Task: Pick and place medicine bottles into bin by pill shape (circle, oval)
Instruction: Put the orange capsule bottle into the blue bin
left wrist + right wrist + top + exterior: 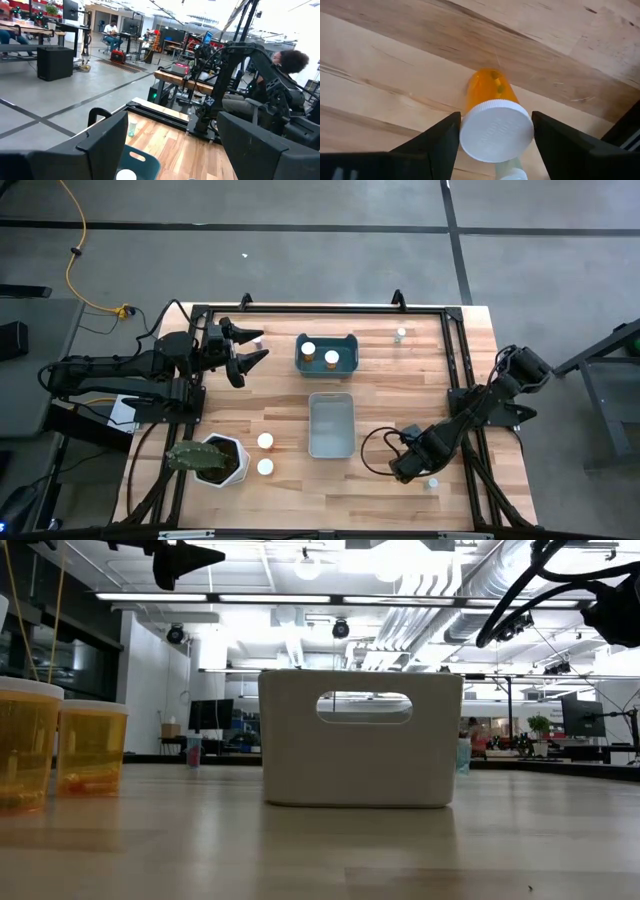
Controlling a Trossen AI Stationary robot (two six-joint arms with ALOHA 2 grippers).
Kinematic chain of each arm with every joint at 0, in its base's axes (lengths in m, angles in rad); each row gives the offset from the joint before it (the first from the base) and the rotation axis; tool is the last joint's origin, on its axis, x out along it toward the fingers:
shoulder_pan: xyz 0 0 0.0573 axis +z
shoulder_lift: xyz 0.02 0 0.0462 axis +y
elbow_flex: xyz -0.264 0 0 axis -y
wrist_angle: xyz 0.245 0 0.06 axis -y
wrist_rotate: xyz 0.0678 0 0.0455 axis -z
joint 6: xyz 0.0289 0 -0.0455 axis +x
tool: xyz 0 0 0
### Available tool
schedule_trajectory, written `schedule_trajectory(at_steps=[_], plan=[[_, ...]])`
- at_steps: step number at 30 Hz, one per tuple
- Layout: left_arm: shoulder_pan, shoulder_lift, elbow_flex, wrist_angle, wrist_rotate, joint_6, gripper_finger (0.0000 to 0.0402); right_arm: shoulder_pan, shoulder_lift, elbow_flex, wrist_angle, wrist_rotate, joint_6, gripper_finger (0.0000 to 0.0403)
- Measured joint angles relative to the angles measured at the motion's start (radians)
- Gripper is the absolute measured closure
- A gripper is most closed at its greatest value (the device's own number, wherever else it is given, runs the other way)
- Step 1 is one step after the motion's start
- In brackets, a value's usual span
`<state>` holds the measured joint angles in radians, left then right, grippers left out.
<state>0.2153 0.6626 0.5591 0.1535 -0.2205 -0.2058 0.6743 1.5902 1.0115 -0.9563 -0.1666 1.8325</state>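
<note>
Amber medicine bottle (492, 117) with a white cap stands upright between the spread fingers of the right gripper (495, 137), near the worktop's front right corner.

The right gripper (408, 467) looks down on the bottle's cap, so the bottle's long axis points up at the wrist; a finger sits on each side, close to the cap but not clearly touching it. A smaller bottle (432, 482) stands just beside, toward the front edge. The grey bin (331, 425) lies well apart toward mid-table, with bare wood between, and the teal bin (327, 352), holding two bottles, sits beyond it. The left gripper (243, 348) hangs wide open and empty near the back left corner, far from this bottle.
</note>
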Motion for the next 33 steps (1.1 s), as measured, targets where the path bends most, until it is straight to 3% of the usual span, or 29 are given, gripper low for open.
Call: schedule_trajectory(at_steps=[10,13,17,20,23,29,33], plan=[[0.000,0.000,0.000,0.000,0.000,0.000,0.0109,-0.001,-0.091,0.000,-0.013,0.012,-0.037,0.0223],[0.000,0.000,0.000,0.000,0.000,0.008,0.0109,-0.011,-0.186,0.000,-0.011,0.093,-0.088,0.0222],[0.000,0.000,0.000,0.000,-0.001,0.016,0.0109,-0.070,-0.325,0.001,0.034,0.283,-0.202,0.0222],[0.000,0.000,0.000,0.000,-0.001,0.016,0.0109,-0.152,-0.407,0.001,0.154,0.426,-0.374,0.0222],[0.000,0.000,0.000,0.000,-0.001,0.016,0.0109,-0.266,-0.448,0.001,0.322,0.485,-0.616,0.0222],[0.000,0.000,0.000,0.000,0.002,-0.037,0.0109,-0.509,-0.443,0.002,0.646,0.449,-1.072,0.0222],[0.000,0.000,0.000,0.001,0.075,-0.150,0.0109,-0.635,-0.433,0.002,0.798,0.390,-1.271,0.0222]])
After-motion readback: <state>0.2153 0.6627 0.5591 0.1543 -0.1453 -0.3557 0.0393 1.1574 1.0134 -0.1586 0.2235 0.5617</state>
